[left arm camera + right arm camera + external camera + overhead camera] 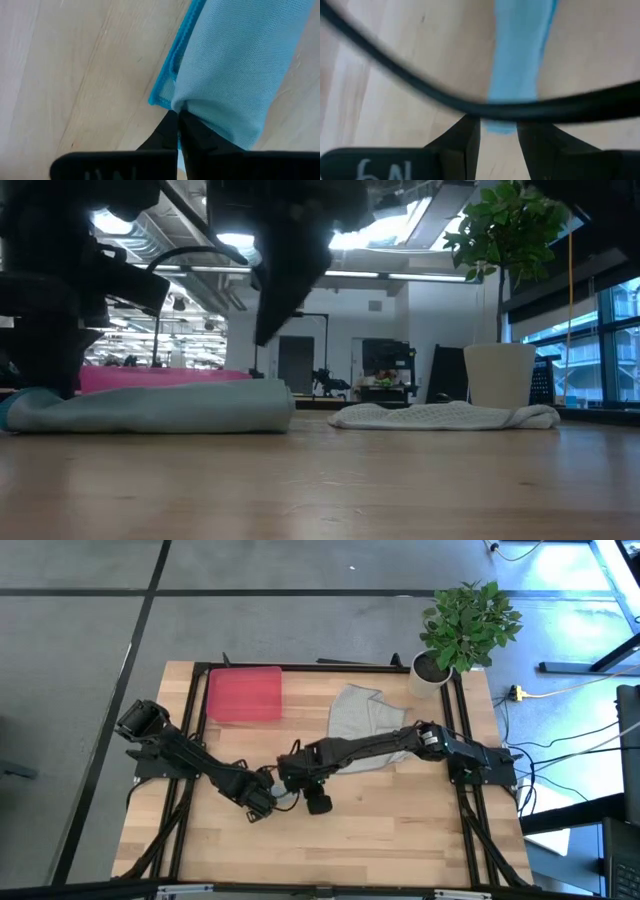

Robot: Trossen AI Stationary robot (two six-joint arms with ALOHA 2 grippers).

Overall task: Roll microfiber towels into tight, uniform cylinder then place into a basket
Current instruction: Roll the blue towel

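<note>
Jaws on your left gripper (178, 131) are pressed together, pinching an edge of the rolled blue-teal towel (235, 65) at one end of the roll. Your right gripper (498, 131) has its jaws apart, with the other end of that same roll lying just ahead of the gap between them and nothing held. Seen from above, both grippers meet near the middle of the bench (400, 830), the roll lying flat on the wood between them. Beyond your right jaws, well apart from the roll, the grey towel (365, 720) lies crumpled and unrolled. Farther off, past your left jaws, the red basket (244, 695) sits near the bench's far edge.
</note>
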